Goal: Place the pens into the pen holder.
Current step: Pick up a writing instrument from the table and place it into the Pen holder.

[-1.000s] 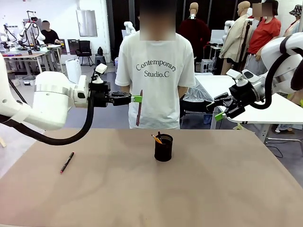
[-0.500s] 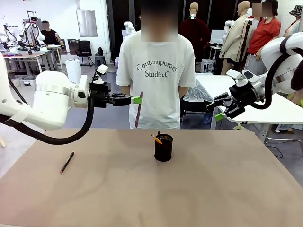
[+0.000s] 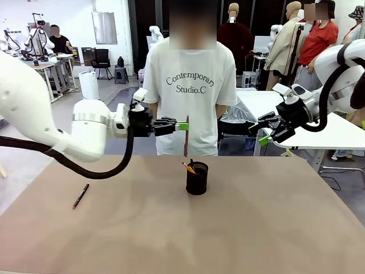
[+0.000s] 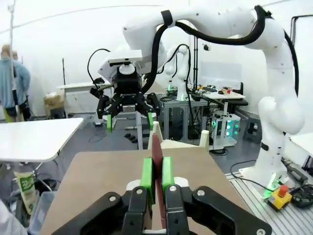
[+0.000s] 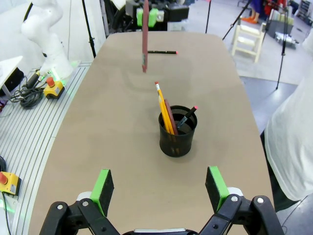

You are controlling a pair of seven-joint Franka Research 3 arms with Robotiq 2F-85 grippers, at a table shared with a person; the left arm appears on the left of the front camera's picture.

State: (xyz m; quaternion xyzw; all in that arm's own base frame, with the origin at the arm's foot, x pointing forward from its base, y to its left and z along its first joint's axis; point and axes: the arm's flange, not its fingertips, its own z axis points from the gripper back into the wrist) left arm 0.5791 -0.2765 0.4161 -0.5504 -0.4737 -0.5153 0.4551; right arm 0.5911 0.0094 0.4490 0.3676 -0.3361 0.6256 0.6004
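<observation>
Left fingers: my left gripper (image 3: pixel 183 125) is pinched shut on the thin reddish-pink pen (image 3: pixel 186 141), which hangs upright.
Right fingers: my right gripper (image 3: pixel 263 136) is spread wide and holds nothing.
Holder: the small black wire-mesh cup (image 3: pixel 197 178) stands mid-table, below the pen tip and slightly to its right.
Waiting: the black pen with red ends (image 3: pixel 80 196) lies on the table.
Risk: I think the tip can hit the rim or the leaning orange-yellow pencil (image 3: pixel 188 167) and tip the cup.

The black wire-mesh pen holder (image 3: pixel 197 178) stands upright mid-table, holding an orange-yellow pencil (image 5: pixel 163 108) and two more sticks (one dark red, one black with a red tip). A reddish-pink pen (image 3: pixel 186 140) hangs vertical above its 11 o'clock side — pinched in the left gripper (image 3: pixel 183 125). A black pen (image 3: pixel 80 196) with a red tip lies flat toward 9 o'clock, well apart.
</observation>
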